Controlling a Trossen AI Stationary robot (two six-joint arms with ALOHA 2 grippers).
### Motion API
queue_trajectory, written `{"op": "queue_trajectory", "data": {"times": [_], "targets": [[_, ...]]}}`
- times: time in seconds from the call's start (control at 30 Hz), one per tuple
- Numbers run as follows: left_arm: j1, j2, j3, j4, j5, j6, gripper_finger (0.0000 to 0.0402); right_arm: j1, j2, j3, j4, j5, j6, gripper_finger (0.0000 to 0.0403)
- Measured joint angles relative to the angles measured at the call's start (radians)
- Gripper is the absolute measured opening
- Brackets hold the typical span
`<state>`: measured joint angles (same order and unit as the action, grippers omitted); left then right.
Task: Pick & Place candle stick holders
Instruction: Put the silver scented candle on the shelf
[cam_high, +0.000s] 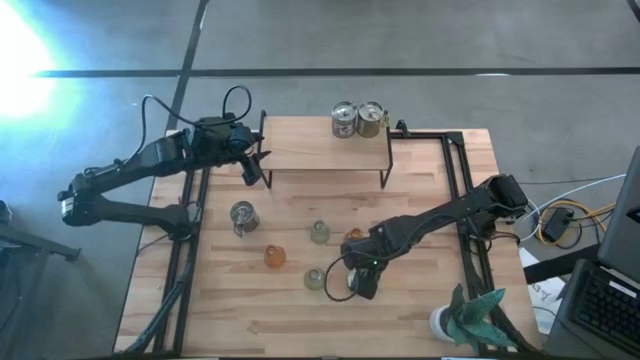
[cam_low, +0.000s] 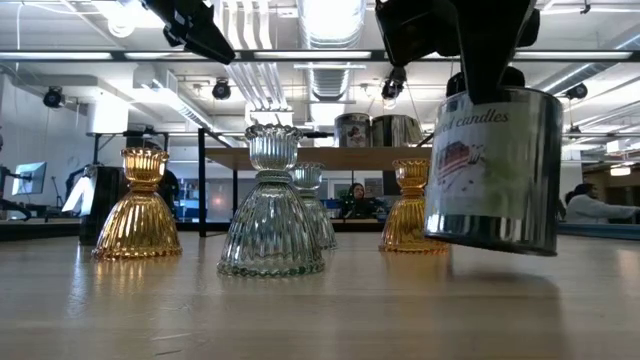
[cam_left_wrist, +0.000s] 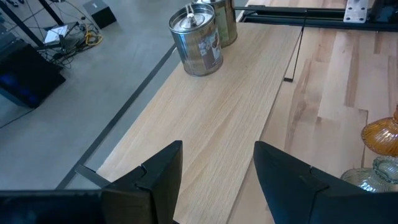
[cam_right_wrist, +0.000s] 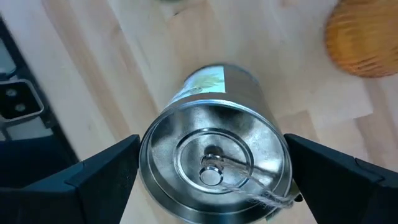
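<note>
Right pincer (cam_right_wrist: 211, 168) | grips silvery can-like holder (cam_right_wrist: 214, 158) | lifted, labelled

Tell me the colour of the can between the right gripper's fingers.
Silvery metal can with a pale label; right wrist view.

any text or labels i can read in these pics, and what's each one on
"candles": script on the white label of the silver tin at the right gripper, low view; a word before it is cut off.
Small print and picture under it: too small to read.
Labels on the two shelf tins: blurred, unreadable.
</note>
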<state>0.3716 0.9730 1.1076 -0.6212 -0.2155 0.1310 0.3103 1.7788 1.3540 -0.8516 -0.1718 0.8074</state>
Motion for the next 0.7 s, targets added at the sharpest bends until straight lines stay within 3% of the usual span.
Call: {"op": "queue_trajectory", "data": {"times": [0.7], "targets": [[0.000, 0.000, 0.000, 0.000, 0.000, 0.000, 0.0202, -0.001, -0.005, 0.001, -0.043, 0.044, -0.003, 0.0399]]}}
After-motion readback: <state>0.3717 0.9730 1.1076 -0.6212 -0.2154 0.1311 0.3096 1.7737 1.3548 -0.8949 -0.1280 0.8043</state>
